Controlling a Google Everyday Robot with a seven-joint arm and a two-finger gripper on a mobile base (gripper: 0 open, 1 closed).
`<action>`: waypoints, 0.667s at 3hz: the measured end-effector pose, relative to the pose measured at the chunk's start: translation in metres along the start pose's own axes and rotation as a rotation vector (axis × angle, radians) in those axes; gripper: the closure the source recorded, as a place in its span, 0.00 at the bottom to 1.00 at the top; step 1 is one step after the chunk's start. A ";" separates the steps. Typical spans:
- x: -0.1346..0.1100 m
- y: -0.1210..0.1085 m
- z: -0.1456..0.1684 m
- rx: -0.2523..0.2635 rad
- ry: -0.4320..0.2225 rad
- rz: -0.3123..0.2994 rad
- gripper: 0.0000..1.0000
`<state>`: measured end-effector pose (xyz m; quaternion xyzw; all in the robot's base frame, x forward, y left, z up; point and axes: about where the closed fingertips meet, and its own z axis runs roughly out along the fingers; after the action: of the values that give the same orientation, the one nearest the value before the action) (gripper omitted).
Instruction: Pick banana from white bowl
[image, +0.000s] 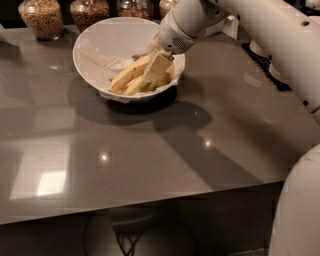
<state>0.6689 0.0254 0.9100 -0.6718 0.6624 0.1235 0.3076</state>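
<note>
The white bowl (100, 42) stands at the back of the grey table, lined with white paper. Several yellow bananas lie in its right half. The banana (126, 76), the longest and slimmest one, lies slanted from lower left to upper right. My gripper (155, 69) reaches down into the bowl from the upper right and sits on the bananas, right at the upper part of the long one. The white wrist (182, 25) hangs over the bowl's right rim and hides the bananas' far ends.
Glass jars of grain (42, 17) (89, 11) stand behind the bowl. A dark mat (262, 62) with cream bowls lies at the right edge, mostly behind my arm. The table's front edge (150, 200) runs across the lower frame.
</note>
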 end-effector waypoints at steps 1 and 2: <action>0.000 0.001 0.000 -0.002 0.000 0.002 0.62; -0.003 0.006 -0.001 -0.002 0.007 -0.007 0.87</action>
<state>0.6630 0.0272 0.9110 -0.6748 0.6610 0.1210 0.3049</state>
